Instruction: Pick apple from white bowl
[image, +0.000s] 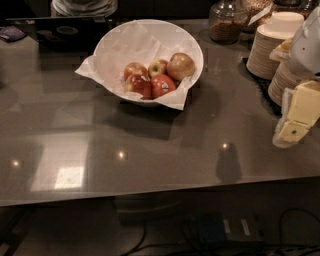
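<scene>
Round white bowl (175, 37) lined with crinkled paper on smooth grey counter (150, 150), 5 glossy apples inside, largest tan-blushed apple (181, 66) by right rim, blocky pale-yellow gripper (299, 117) well apart rightward, open-or-closed state unclear

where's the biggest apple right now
The apple lies at the right rear of the white bowl, beside a smaller apple; the gripper hangs at the view's far right, beside the plate stacks.
</scene>
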